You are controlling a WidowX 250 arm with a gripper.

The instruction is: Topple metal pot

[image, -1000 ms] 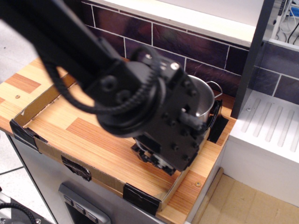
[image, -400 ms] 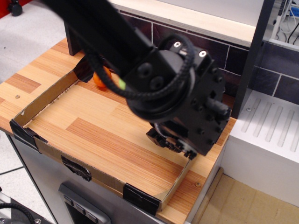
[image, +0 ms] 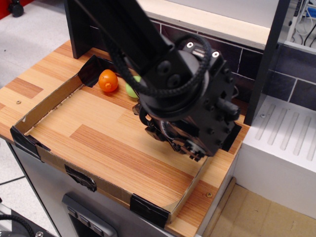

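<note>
wooden tray (image: 89, 143): orange toy (image: 108, 81), green toy (image: 131, 89) at back; hand (image: 190, 147) grip unreadable, pot hidden.

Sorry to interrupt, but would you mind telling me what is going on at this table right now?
A black robot arm is leaning low over a wooden tray with cardboard edges, its gripper near the tray's right side. The metal pot it should topple is hidden from view, presumably behind the arm. An orange toy and a green toy lie at the tray's back, untouched. Whether the gripper is open cannot be told.
</note>
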